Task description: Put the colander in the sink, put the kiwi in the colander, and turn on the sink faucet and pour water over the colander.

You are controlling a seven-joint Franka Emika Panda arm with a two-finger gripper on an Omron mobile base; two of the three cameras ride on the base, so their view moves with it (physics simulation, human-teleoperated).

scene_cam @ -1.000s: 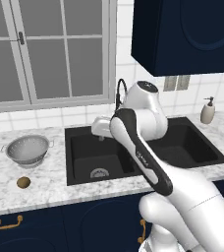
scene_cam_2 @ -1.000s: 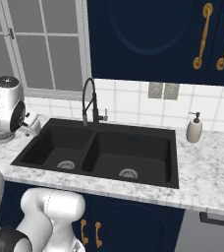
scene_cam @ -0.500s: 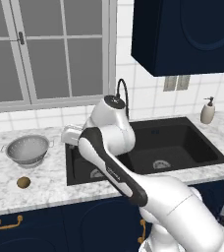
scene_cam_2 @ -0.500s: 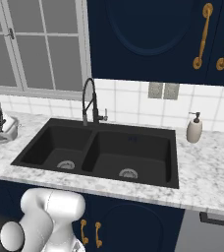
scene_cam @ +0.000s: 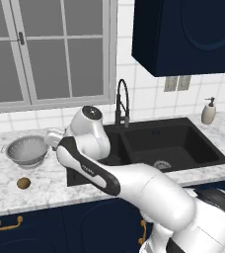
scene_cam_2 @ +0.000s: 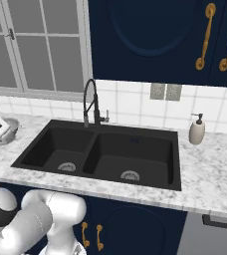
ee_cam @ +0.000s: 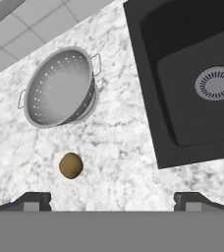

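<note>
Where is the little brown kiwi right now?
The kiwi sits on the marble counter left of the sink, just in front of the colander and not touching it. In the hand view it lies below the colander.

Flat, even rendered light fills all three views, with no visible lamp and no strong glare. From the left base camera the marble tabletop (scene_cam: 45,190) reads bright and clean, and the colander (scene_cam: 27,150) at nine o'clock has a soft sheen inside its bowl. The sink (scene_cam_2: 100,154) is matte black, its basins darkest toward the back walls, with only the silver drains catching light. Shadows are faint: in the hand view a pale halo rings the kiwi (ee_cam: 70,166) at seven o'clock, and a thin dark edge lies under the colander's rim. Edges are slightly soft and pixelated throughout; straight lines stay straight at the borders, without bending.
</note>
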